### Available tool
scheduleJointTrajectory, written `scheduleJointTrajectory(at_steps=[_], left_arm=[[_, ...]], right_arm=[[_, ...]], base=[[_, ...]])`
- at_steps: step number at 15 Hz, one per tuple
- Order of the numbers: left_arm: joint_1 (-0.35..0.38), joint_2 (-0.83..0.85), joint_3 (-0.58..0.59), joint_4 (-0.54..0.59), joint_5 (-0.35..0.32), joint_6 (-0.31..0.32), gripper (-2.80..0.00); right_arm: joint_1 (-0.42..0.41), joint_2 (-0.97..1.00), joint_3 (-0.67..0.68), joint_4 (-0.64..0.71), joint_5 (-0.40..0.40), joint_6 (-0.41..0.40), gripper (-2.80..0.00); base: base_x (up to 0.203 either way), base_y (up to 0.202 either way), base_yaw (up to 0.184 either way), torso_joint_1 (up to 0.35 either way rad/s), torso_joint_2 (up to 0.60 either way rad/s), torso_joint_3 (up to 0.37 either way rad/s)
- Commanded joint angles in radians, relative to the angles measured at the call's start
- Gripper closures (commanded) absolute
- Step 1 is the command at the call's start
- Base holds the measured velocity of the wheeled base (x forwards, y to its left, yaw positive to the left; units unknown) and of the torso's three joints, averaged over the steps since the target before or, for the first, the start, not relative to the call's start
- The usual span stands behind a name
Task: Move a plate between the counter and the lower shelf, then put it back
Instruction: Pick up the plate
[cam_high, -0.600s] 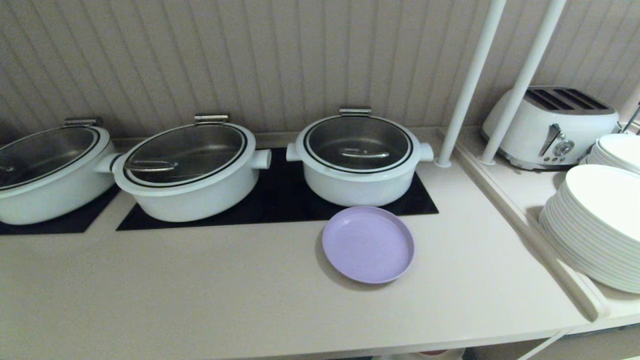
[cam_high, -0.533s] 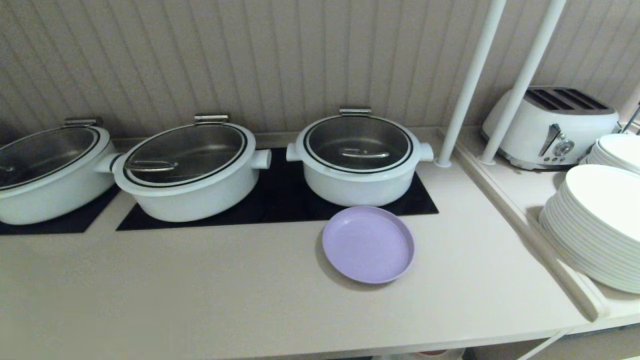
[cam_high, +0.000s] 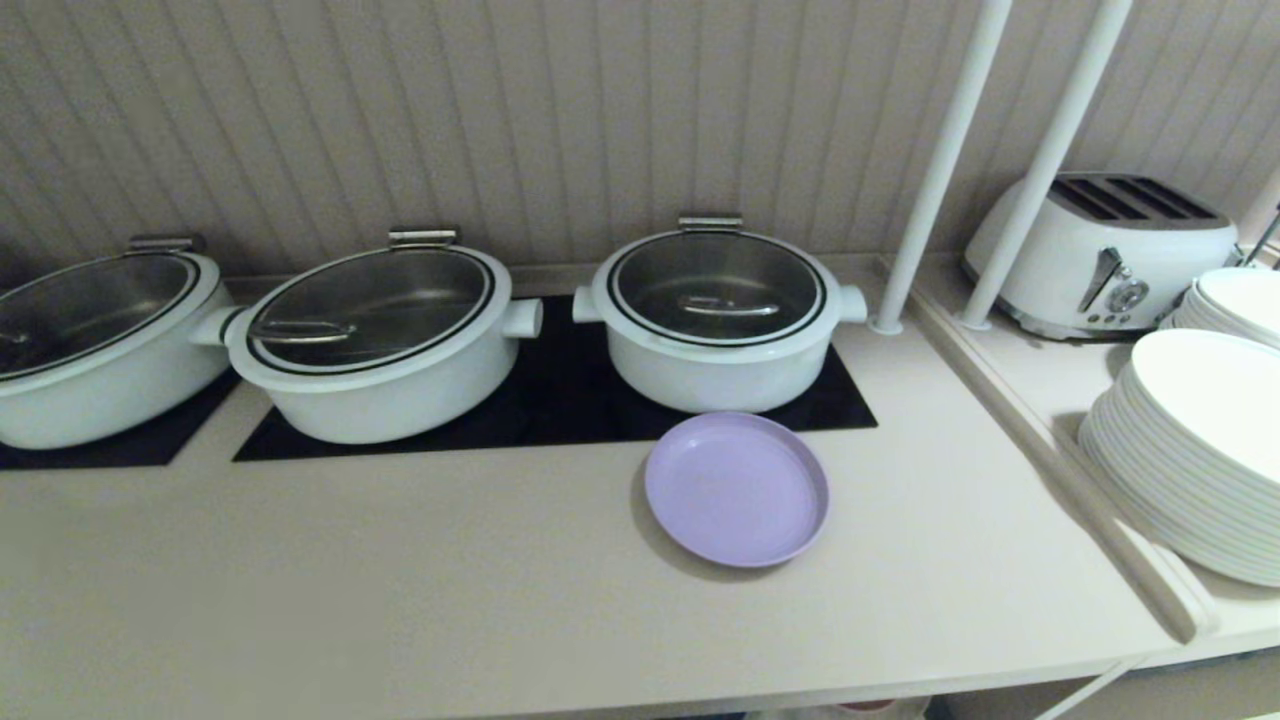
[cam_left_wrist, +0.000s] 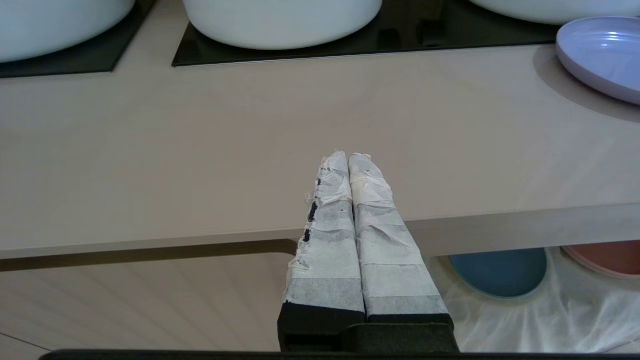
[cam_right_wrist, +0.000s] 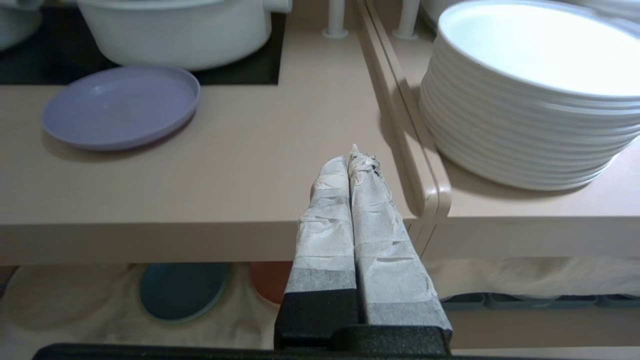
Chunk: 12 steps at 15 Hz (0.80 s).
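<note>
Right now the plate (cam_high: 736, 489) lies flat and face-up on the counter (cam_high: 450, 580), just in front of the rightmost pot (cam_high: 715, 310), its far rim at the edge of the black hob panel (cam_high: 560, 400). It is round, so no long axis shows; its low rim points up.

My left gripper (cam_left_wrist: 348, 161) hangs off the counter's front edge, fingers pressed together and holding nothing, well apart from the plate. My right gripper (cam_right_wrist: 348, 162) hangs likewise before the front edge, fingers closed and empty, nearer the plate's side.

Beige and glossy, the counter runs long, with three white pots on dark panels against a ribbed wall (cam_high: 500, 120). Two white poles (cam_high: 990, 160) rise at its right end. Beyond a raised strip is a ledge (cam_high: 1040, 380) carrying a toaster (cam_high: 1100, 255) and stacks of white plates (cam_high: 1190, 450).

Below, the lower shelf (cam_right_wrist: 75, 305) is draped in wrinkled white cloth, with a blue plate (cam_right_wrist: 182, 290) and a pink plate (cam_left_wrist: 605, 257) on it.

No writing is readable.
</note>
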Motion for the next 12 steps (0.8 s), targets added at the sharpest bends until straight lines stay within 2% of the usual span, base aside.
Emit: scheduleJointTrajectory(at_steps=[1, 4, 6, 8, 10, 12], left_arm=[[0.000, 0.000, 0.000, 0.000, 0.001, 0.000, 0.00], [0.000, 0.000, 0.000, 0.000, 0.000, 0.000, 0.00], [0.000, 0.000, 0.000, 0.000, 0.000, 0.000, 0.00], [0.000, 0.000, 0.000, 0.000, 0.000, 0.000, 0.00], [0.000, 0.000, 0.000, 0.000, 0.000, 0.000, 0.00], [0.000, 0.000, 0.000, 0.000, 0.000, 0.000, 0.00]], right_arm=[[0.000, 0.004, -0.082, 0.065, 0.001, -0.001, 0.00], [0.000, 0.044, -0.218, 0.209, 0.002, -0.055, 0.00], [0.001, 0.135, -0.257, 0.219, 0.003, -0.110, 0.00], [0.005, 0.260, -0.284, 0.203, 0.016, -0.131, 0.00], [0.007, 0.395, -0.328, 0.190, 0.093, -0.137, 0.00], [0.007, 0.542, -0.378, 0.187, 0.202, -0.129, 0.00]], base=[[0.000, 0.000, 0.000, 0.000, 0.00, 0.000], [0.000, 0.000, 0.000, 0.000, 0.00, 0.000], [0.000, 0.000, 0.000, 0.000, 0.00, 0.000], [0.000, 0.000, 0.000, 0.000, 0.00, 0.000], [0.000, 0.000, 0.000, 0.000, 0.00, 0.000], [0.000, 0.000, 0.000, 0.000, 0.00, 0.000]])
